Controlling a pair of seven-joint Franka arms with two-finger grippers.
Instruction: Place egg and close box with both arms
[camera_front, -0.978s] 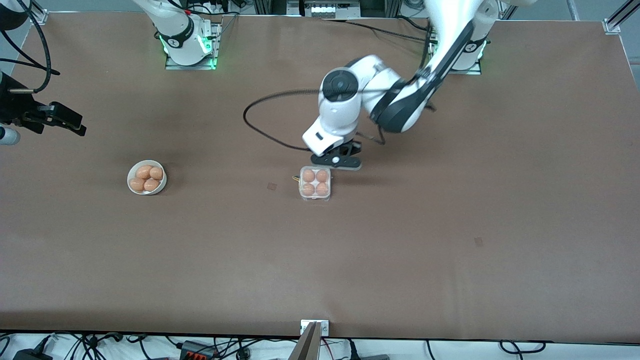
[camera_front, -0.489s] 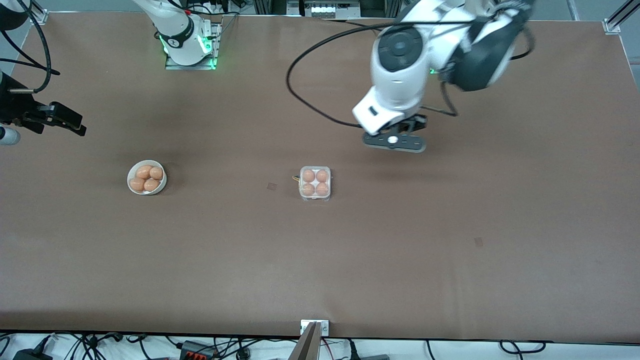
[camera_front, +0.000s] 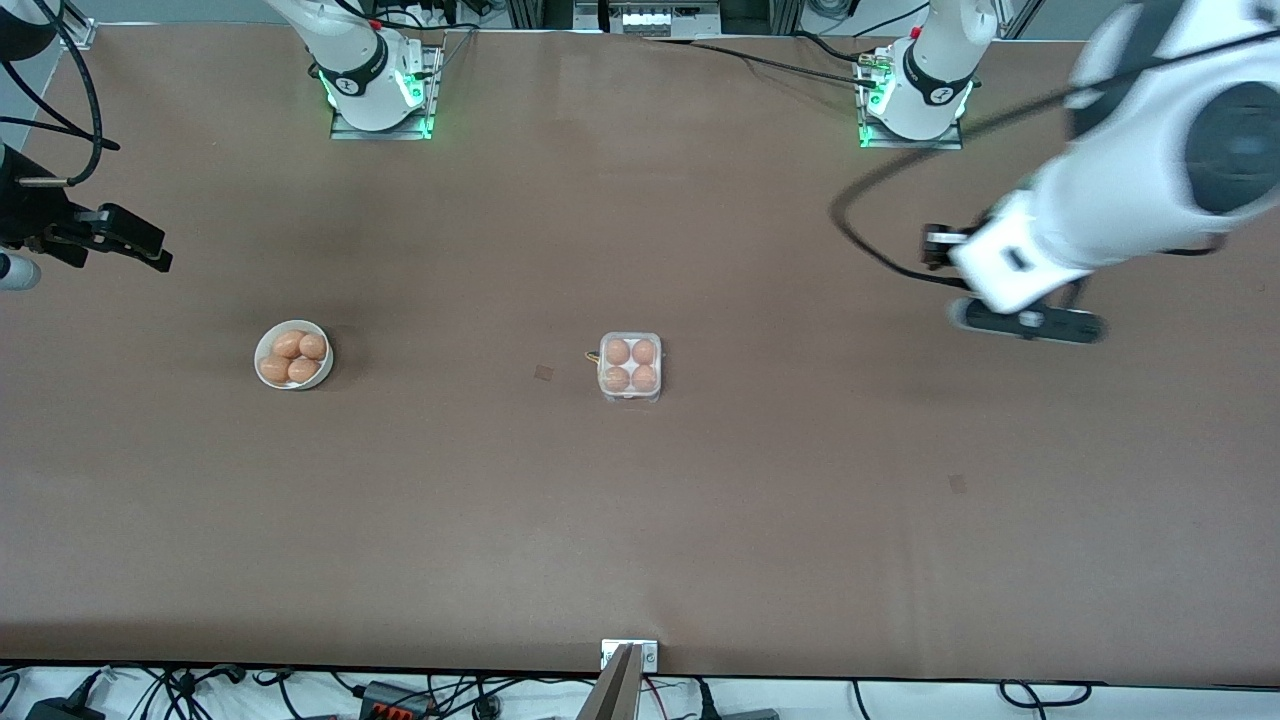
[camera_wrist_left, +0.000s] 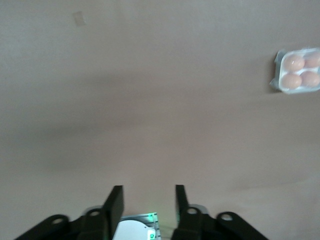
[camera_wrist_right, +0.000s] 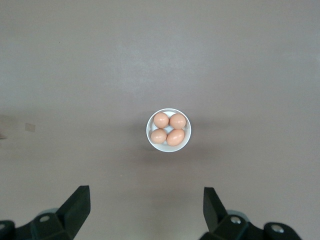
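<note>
Box (camera_front: 630, 367) sits mid-bench in the front view, four brown eggs filling its cells and its clear lid apparently down over them, though the lid's latch cannot be made out. The left gripper (camera_front: 1030, 322) hangs over bare bench well toward the left arm's end of the table, well apart from the box, which lies toward the right arm's end from it. The right gripper (camera_front: 120, 240) hovers at the opposite edge of the view, near the bowl (camera_front: 293, 354) of four more eggs; the right arm appears to be waiting. Neither gripper is close to the box, though the left one is nearer. The square box offers no long axis to line up with.

From the left wrist view, the left gripper (camera_wrist_left: 145, 205) has its fingers partly apart with nothing between them, and the box (camera_wrist_left: 299, 71) shows small at the frame's edge, far from the fingers.

From the right wrist view, the right gripper (camera_wrist_right: 146, 205) is spread wide and empty, looking straight down on the bowl (camera_wrist_right: 169, 130), which sits on the bench well clear of the fingertips.

Judging by the full tray, little seems left to do.
</note>
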